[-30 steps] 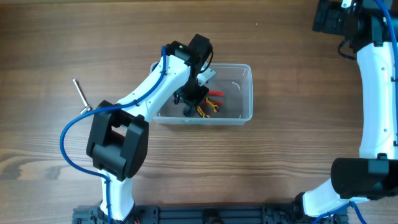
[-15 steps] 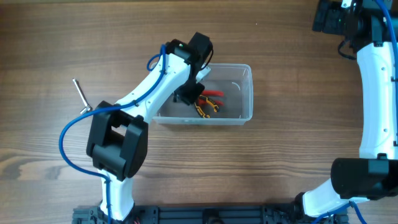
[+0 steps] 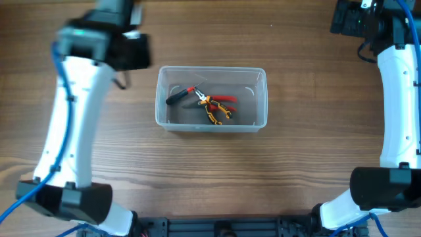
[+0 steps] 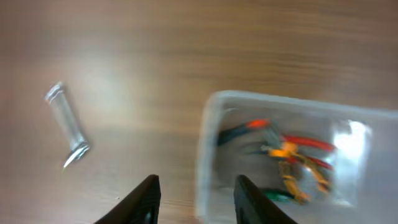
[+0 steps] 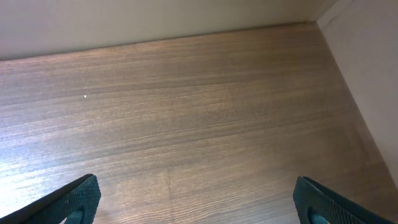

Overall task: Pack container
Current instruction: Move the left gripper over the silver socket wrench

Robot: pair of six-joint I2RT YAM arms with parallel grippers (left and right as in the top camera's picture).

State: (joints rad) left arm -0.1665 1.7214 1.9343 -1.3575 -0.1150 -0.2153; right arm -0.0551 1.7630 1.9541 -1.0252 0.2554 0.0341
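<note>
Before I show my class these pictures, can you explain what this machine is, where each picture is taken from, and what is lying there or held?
These are two white robot arms at a wooden table, each ending in a two-finger gripper. The wide picture looks straight down: the left arm, the right arm, and between them a clear plastic box holding pliers and a black-handled tool. The other two come from cameras on the wrists. The left gripper is open and empty near the box, with a small metal piece on the table beside it. The right gripper is open over the table. Nothing is held.
</note>
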